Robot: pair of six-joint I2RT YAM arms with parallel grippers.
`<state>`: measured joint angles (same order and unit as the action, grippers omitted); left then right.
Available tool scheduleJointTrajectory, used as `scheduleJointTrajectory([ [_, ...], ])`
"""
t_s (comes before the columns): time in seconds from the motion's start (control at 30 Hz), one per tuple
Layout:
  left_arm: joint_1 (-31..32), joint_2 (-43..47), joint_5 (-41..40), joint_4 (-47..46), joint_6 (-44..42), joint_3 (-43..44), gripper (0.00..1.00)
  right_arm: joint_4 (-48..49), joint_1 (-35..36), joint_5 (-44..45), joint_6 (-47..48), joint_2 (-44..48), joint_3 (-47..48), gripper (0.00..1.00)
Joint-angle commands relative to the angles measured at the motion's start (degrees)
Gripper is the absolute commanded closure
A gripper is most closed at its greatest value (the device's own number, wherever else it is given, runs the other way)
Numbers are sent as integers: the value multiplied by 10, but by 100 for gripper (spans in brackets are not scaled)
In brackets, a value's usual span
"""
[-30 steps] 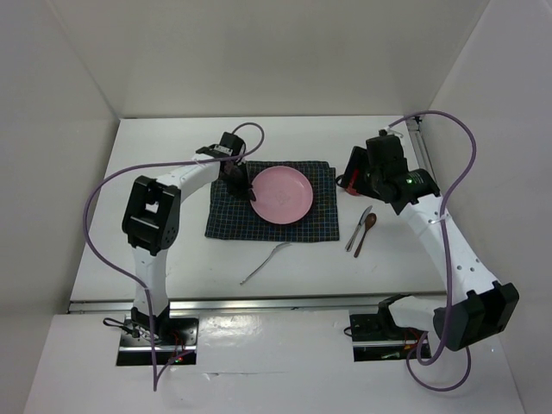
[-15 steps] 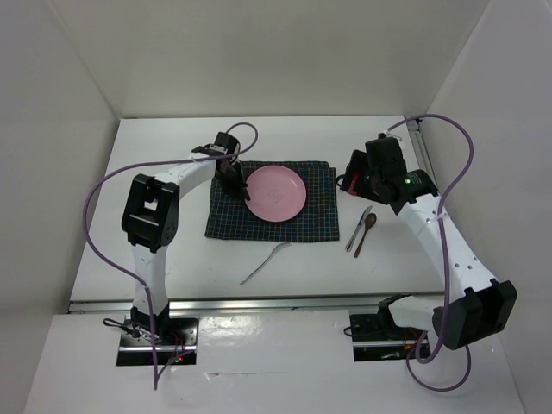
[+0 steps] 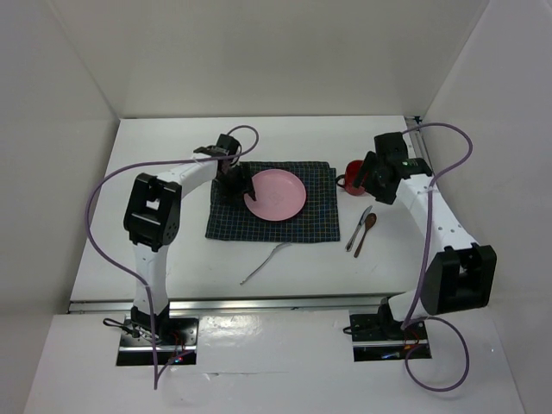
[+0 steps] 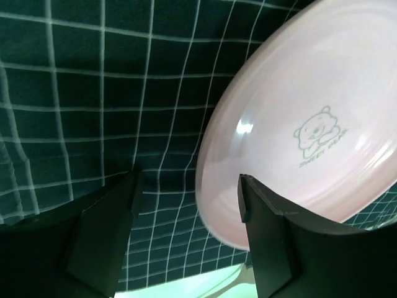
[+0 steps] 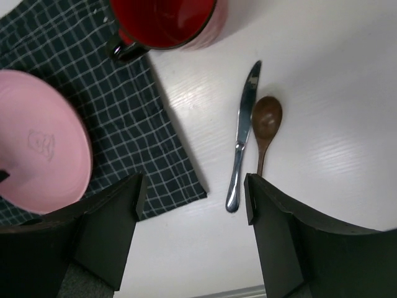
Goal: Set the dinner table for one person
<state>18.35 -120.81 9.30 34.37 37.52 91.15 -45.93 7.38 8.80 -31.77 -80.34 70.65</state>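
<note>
On the white dinner table (image 3: 172, 250) lies a dark navy checked mat (image 3: 315, 220) with a pink plate (image 3: 278, 194) on it. My left gripper (image 3: 236, 183) stands open at the plate's left rim. In the left wrist view the plate (image 4: 310, 124) has its rim between the spread jaws of that gripper (image 4: 189, 186), which grip nothing. A red mug (image 3: 354, 172) stands off the mat's right edge. My right gripper (image 5: 193, 186) hangs open and empty above the table near the mug (image 5: 167, 22). A knife (image 5: 242, 136) and a wooden spoon (image 5: 265, 124) lie side by side.
A fork (image 3: 266, 261) lies on the table in front of the mat's near edge. The knife (image 3: 360, 226) and spoon (image 3: 367, 231) lie right of the mat. White walls close in the table on three sides, with a metal rail (image 3: 259, 302) along the near edge.
My left gripper has opened and let go of the plate, which was shifted slightly left on the mat. My right arm has turned slightly, lowering its gripper beside the mug.
</note>
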Motion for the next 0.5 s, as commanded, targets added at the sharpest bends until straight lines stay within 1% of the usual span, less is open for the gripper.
scheduleJointTrajectory([
  [0.0, 5, 50, -29, 29, -14, 17, 21, 58, -21, 1, -12, -14, 29, 25],
  [0.13, 13, 102, -21, 58, -14, 34, 18, 83, -53, -2, -12, -59, 53, 28],
  [0.2, 22, 139, -56, 72, -14, 51, 18, 102, -65, -24, -7, -89, 61, 31],
  [0.37, 34, 219, -96, 96, -14, 51, 18, 135, -77, -40, -7, -153, 84, 35],
  [0.47, 48, 272, -122, 96, -14, 30, 18, 143, -83, -40, -7, -191, 91, 39],
])
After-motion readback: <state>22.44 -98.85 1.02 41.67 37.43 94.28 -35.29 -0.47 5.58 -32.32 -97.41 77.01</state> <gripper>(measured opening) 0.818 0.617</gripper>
